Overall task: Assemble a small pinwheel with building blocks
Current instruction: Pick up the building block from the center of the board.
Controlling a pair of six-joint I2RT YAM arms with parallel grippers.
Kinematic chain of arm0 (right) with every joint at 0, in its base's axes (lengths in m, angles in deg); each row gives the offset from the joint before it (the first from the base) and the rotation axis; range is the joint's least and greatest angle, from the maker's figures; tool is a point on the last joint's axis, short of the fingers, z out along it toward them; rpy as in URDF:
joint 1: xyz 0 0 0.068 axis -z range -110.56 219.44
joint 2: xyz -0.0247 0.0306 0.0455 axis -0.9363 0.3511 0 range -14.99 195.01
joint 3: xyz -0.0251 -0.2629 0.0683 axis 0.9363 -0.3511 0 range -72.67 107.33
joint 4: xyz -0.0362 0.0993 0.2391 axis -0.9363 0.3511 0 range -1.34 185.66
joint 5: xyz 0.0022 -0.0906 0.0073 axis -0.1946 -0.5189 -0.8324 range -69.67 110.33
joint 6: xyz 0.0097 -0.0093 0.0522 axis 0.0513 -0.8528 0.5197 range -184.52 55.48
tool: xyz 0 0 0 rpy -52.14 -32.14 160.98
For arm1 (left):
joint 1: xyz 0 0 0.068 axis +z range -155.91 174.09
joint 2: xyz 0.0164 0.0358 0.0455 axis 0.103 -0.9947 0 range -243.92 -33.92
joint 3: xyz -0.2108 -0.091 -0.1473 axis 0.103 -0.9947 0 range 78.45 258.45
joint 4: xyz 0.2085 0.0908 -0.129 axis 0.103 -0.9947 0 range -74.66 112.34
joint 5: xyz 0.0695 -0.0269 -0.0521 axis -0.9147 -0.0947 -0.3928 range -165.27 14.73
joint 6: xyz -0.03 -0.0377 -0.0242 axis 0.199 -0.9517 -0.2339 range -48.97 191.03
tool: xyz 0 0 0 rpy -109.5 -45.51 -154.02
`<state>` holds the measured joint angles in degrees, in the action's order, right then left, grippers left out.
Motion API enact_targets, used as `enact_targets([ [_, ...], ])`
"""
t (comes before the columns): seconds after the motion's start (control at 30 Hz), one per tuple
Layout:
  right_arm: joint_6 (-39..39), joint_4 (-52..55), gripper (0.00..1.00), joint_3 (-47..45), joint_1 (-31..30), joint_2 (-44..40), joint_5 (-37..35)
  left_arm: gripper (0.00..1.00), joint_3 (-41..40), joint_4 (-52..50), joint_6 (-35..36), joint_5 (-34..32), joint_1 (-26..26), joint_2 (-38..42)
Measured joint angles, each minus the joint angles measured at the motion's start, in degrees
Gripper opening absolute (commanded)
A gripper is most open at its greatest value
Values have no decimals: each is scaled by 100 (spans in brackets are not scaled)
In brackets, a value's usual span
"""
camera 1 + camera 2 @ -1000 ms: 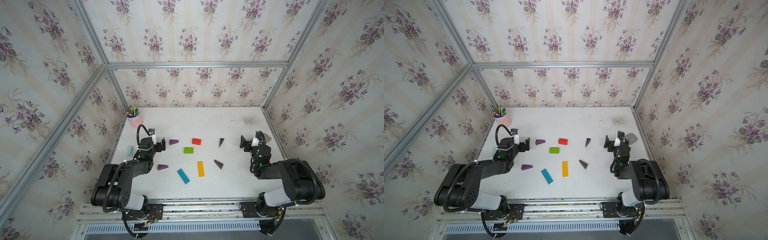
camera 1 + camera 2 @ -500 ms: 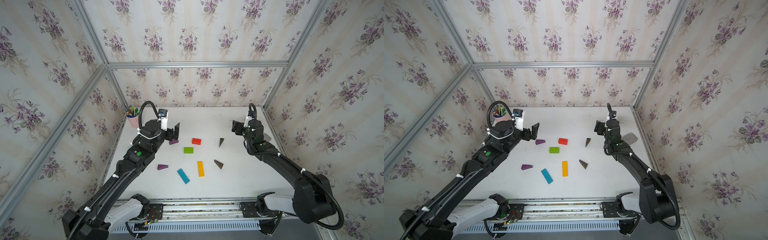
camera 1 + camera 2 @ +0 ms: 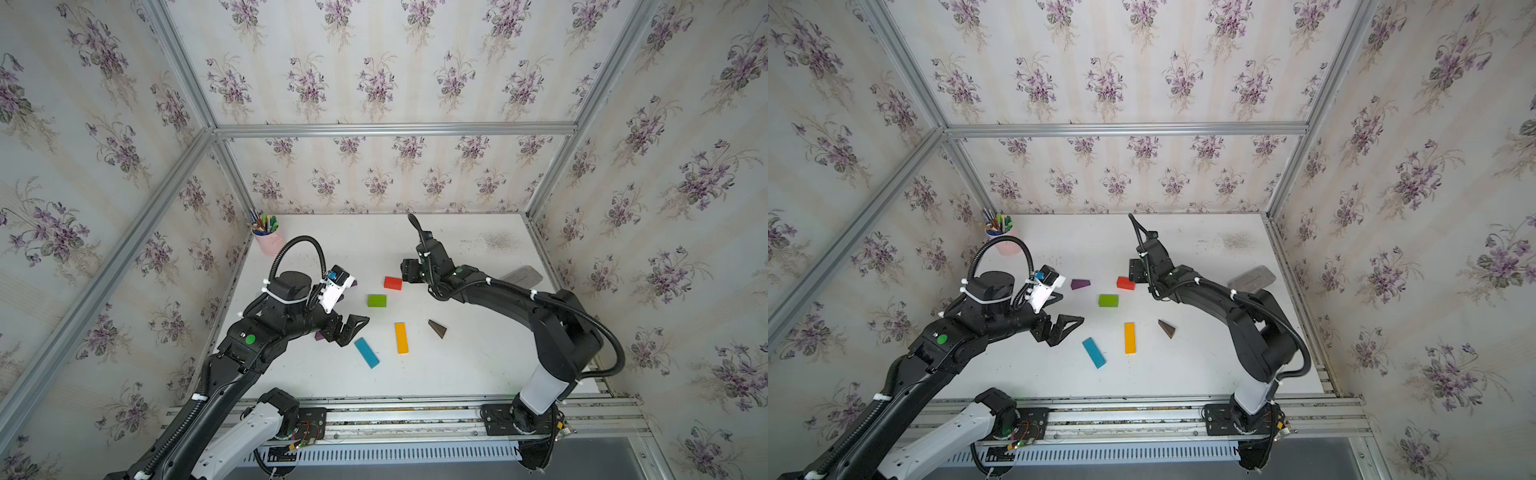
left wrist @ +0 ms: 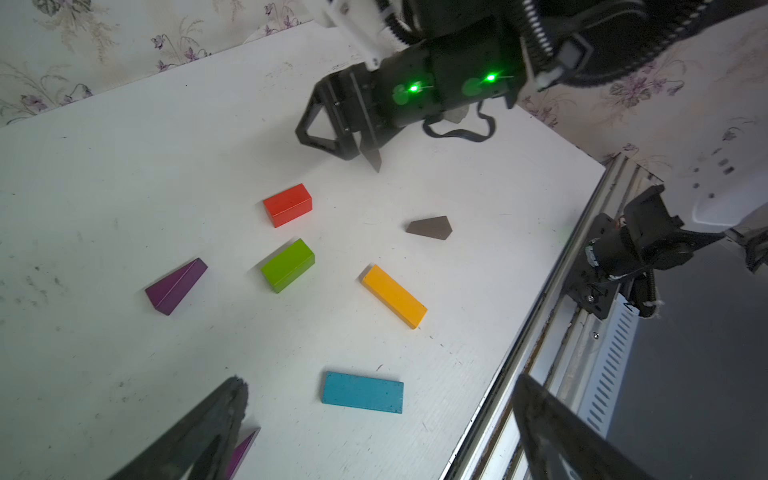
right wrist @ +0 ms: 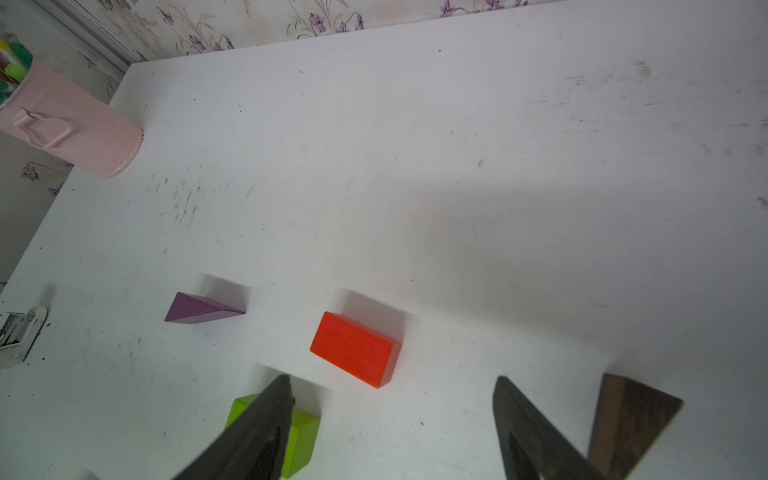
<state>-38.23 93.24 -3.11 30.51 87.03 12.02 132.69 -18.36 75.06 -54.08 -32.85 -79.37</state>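
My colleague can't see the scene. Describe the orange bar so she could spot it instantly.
On the white table, look at the middle of its near half. The orange bar lies flat there between a blue bar and a dark brown wedge; it is the only orange block.

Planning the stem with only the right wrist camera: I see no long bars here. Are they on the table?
Observer: Yes. In both top views an orange bar and a blue bar lie flat, apart, on the robot's side of the green block.
Operator: Are there wedges outside my view?
Observer: A brown wedge lies right of the orange bar, not touching it.
Operator: Is the left gripper free?
Observer: The left gripper is open and empty by the blue bar, with a purple wedge, hidden from you, close beside it.
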Motion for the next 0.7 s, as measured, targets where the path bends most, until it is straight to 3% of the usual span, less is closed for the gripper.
enact_targets([
  [0.33, 186, 612, 75, 1408, -372, 1600, -184, 100, -203, 52, -164, -1110, 44, 487],
  [0.7, 334, 1073, 73, 1679, -538, 2035, -756, 100, -223, 94, -164, -1154, 59, 533],
])
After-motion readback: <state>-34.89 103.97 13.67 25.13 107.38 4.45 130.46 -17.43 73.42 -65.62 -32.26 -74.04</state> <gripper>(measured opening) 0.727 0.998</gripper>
